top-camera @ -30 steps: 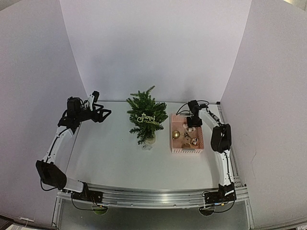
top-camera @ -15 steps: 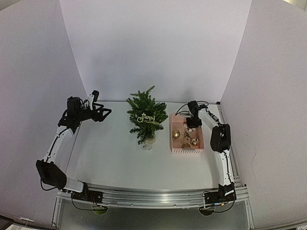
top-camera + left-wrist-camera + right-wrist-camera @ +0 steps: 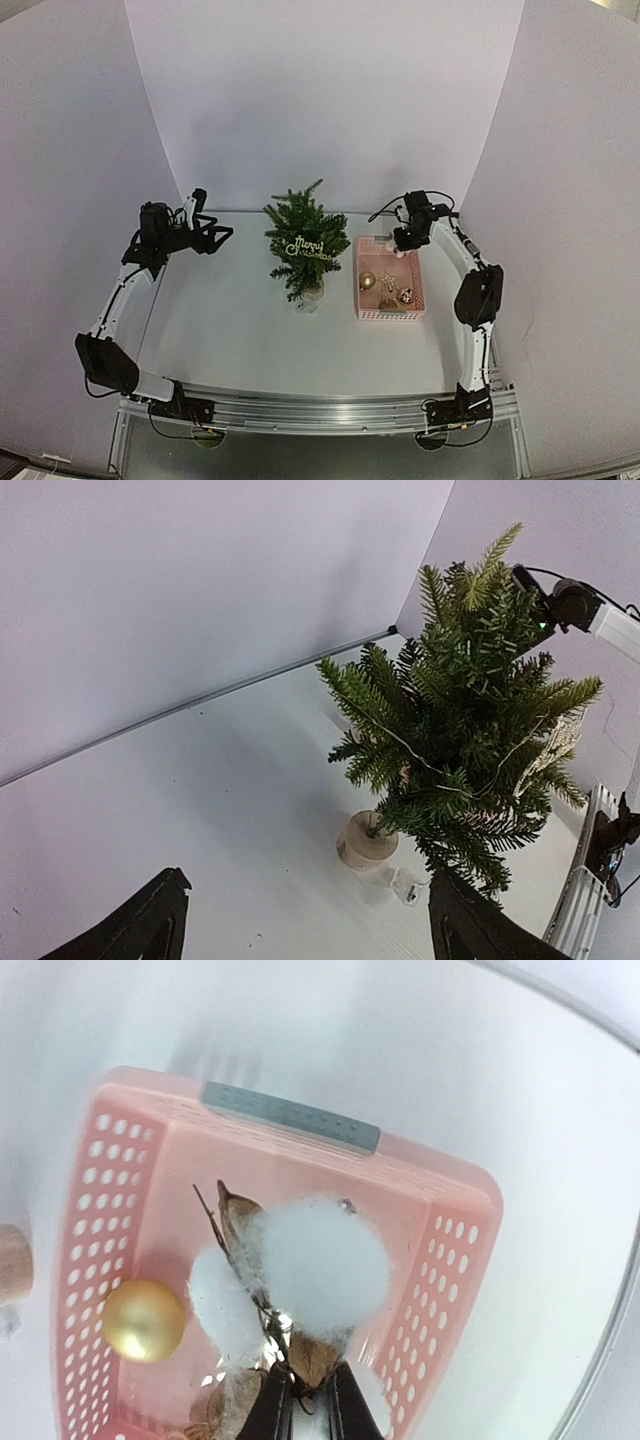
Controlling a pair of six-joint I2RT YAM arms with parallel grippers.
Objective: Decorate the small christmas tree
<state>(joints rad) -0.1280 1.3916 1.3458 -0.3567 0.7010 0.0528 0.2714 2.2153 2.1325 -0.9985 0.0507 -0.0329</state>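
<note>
The small christmas tree stands ahead of my left gripper, its jaws spread and empty. The tree wears one Merry Christmas sign. My right gripper pinches a cotton sprig. Below the jaws, in the pink basket, a gold ball and a star await hanging.

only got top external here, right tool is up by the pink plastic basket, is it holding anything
Observer: Yes, the right wrist view shows the right tool shut on the stem of a white cotton sprig with brown husks, the pink perforated plastic basket behind it.
Operator: left tool got anything
Observer: No, the left wrist view shows the left tool open and empty, facing the small dark green christmas tree.
Operator: white speck by the tree base
Observer: A small white box, beside the tree's pale round base.
</note>
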